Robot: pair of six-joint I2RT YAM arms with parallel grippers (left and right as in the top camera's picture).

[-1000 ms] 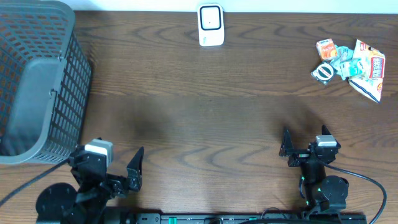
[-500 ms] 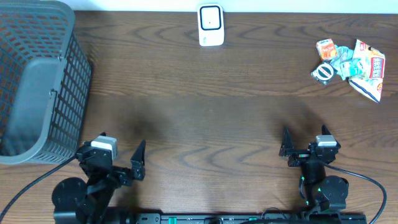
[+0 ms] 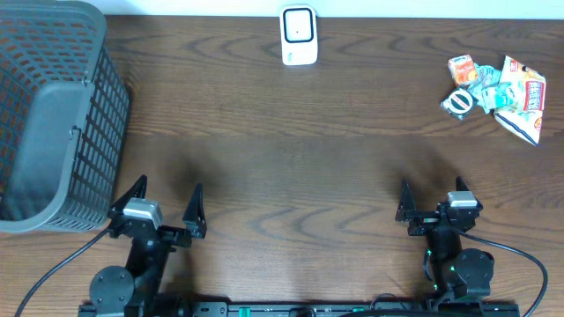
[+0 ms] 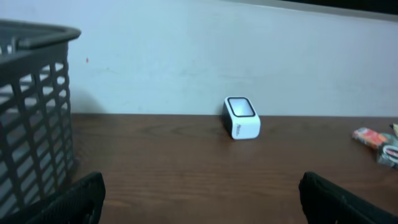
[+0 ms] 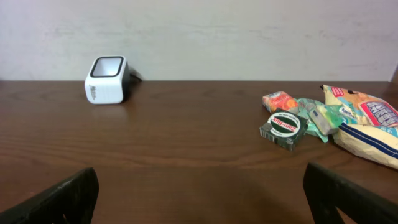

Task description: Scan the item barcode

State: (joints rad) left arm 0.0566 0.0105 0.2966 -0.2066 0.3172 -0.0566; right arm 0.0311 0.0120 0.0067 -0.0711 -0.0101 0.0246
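Overhead, upper left of frame: grey slatted basket (image 3: 53, 114) on the dark wooden table (image 3: 291, 150), cut off by the left edge.

Lower left: left gripper (image 3: 169, 185), released, jaws spread wide with only bare table between them. It sits near the basket's lower right corner; contact cannot be judged from above. In the left wrist view its fingers (image 4: 74, 199) show as dark wedges in the two bottom corners.

Top centre: white scanner (image 3: 299, 35) with a dark window, standing alone near the table's far edge. The left wrist view has it just right of centre, against a pale wall. The right wrist view has it at upper left.

Lower right: right gripper (image 3: 430, 198), likewise released, jaws wide and empty. Its fingers (image 5: 62, 199) fill the bottom corners of the right wrist view.

Upper right: pile of items (image 3: 493, 86), well apart from both grippers and from the scanner. Within it, left to right:
- an orange packet (image 3: 463, 68)
- a square green box (image 3: 457, 103) just below the packet
- teal wrappers (image 3: 487, 88)
- a snack bag (image 3: 524, 97) at the right end

The pieces touch or overlap. Any barcode is too small to make out.
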